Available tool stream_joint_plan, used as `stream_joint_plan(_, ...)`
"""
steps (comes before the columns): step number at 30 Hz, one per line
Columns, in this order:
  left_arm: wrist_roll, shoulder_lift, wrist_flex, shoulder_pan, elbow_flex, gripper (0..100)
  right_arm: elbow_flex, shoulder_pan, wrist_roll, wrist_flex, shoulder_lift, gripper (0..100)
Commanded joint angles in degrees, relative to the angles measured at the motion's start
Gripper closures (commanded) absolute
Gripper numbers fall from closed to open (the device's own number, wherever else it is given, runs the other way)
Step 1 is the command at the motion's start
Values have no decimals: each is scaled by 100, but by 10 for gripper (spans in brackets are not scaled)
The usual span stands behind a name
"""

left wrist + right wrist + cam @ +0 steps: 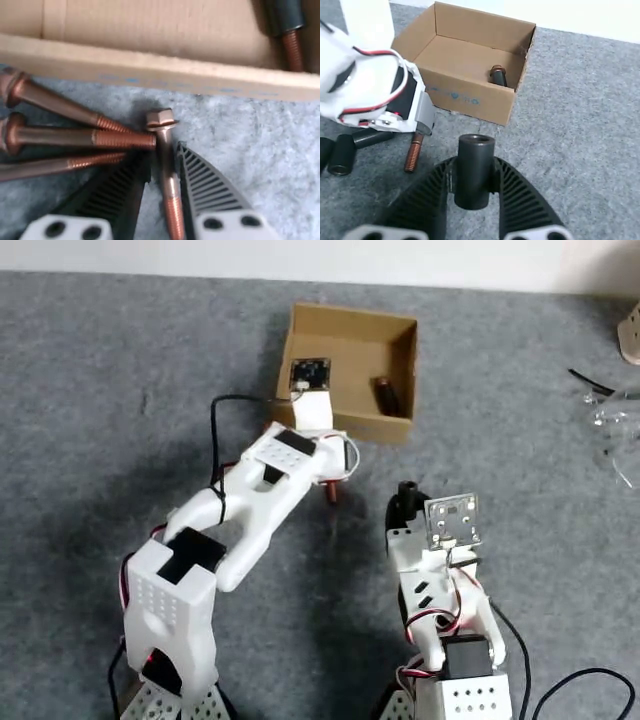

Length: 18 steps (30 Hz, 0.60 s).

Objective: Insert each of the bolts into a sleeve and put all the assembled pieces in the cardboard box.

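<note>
Left gripper straddles bolt, box at its 12 o'clock. Right gripper squeezes sleeve, 5 o'clock from box.

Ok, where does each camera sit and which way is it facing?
High view: fixed overhead, looking down on the left arm, right arm and box.
Left wrist view: on the left wrist, facing along the left tool at the bolt between its open fingers.
Right wrist view: on the right wrist, facing past the right tool and sleeve toward the left arm.
Shared: all three show the box.
</note>
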Motion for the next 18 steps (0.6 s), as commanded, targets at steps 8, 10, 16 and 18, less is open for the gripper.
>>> stream_joint_plan(8, 35, 268, 396, -75, -312, 902, 541, 75, -9, -242, -119, 994)
stream_joint_plan(10, 35, 312, 396, -66, -312, 902, 541, 75, -9, -242, -119, 994)
stream_joint_plan(16, 35, 321, 404, -66, -312, 902, 541, 75, -9, -242, -119, 994)
stream_joint_plan(18, 35, 321, 413, -66, -303, 902, 541, 75, -9, -242, -119, 994)
